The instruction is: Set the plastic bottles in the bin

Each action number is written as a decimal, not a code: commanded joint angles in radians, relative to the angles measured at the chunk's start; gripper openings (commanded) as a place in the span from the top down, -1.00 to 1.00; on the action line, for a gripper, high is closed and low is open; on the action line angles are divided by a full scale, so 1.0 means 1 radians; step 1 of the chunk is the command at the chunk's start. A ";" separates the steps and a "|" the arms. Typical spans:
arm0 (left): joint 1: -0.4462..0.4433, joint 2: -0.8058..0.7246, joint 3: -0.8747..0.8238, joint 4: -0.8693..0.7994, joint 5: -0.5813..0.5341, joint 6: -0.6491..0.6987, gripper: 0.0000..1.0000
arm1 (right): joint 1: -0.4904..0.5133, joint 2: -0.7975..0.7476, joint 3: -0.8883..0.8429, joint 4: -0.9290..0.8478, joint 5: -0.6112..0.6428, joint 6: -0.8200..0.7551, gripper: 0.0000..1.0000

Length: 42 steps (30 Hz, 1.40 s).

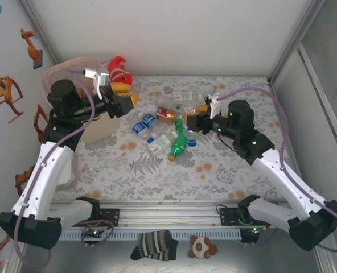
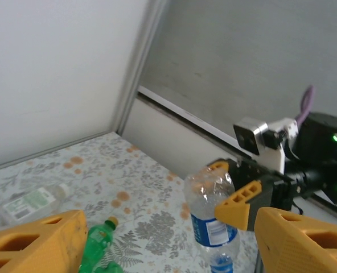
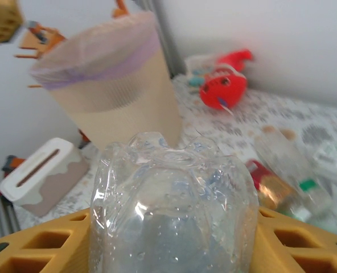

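My right gripper (image 1: 192, 121) is shut on a clear crushed bottle (image 3: 171, 210), whose base bulges up between the yellow fingers (image 3: 37, 244). In the left wrist view that bottle (image 2: 211, 219) hangs cap down, blue label showing, above the mat. Several more bottles (image 1: 160, 128) lie in a heap mid-table, among them a green one (image 2: 97, 244) and a clear green-labelled one (image 2: 32, 205). My left gripper (image 1: 124, 101) is open and holds nothing, just right of the pale-pink bin (image 1: 72, 62). The bin (image 3: 111, 91) stands at the back left, partly hidden by the left arm.
A red fish plush (image 1: 120, 71) lies by the back wall beside the bin. A white tissue box (image 3: 43, 173) sits near the bin's foot. A striped sock (image 1: 154, 244) and a small toy (image 1: 202, 247) lie in front of the arm bases. Walls enclose three sides.
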 commanded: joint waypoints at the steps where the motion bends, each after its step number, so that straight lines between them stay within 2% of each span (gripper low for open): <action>1: -0.038 -0.015 0.035 0.035 0.092 0.097 -0.54 | 0.015 -0.016 0.061 0.111 -0.142 -0.073 -0.01; 6: -0.113 -0.005 0.052 -0.022 0.114 0.204 -0.56 | 0.037 -0.006 0.104 0.155 -0.223 -0.113 -0.01; 10: -0.176 0.021 0.079 -0.045 0.158 0.238 -0.58 | 0.060 0.001 0.123 0.223 -0.257 -0.104 0.01; 17: -0.281 0.093 0.163 -0.135 0.171 0.319 -0.62 | 0.107 0.045 0.197 0.270 -0.313 -0.102 0.02; 27: -0.357 0.141 0.216 -0.175 0.186 0.369 -0.61 | 0.178 0.116 0.270 0.399 -0.327 -0.049 0.03; 31: -0.372 0.143 0.216 -0.173 0.193 0.373 -0.49 | 0.204 0.137 0.293 0.410 -0.331 -0.044 0.03; 36: -0.373 0.131 0.211 -0.180 0.191 0.392 -0.24 | 0.222 0.143 0.300 0.395 -0.327 -0.046 0.03; 42: -0.373 0.113 0.204 -0.199 0.166 0.419 -0.08 | 0.226 0.128 0.287 0.377 -0.311 -0.050 0.03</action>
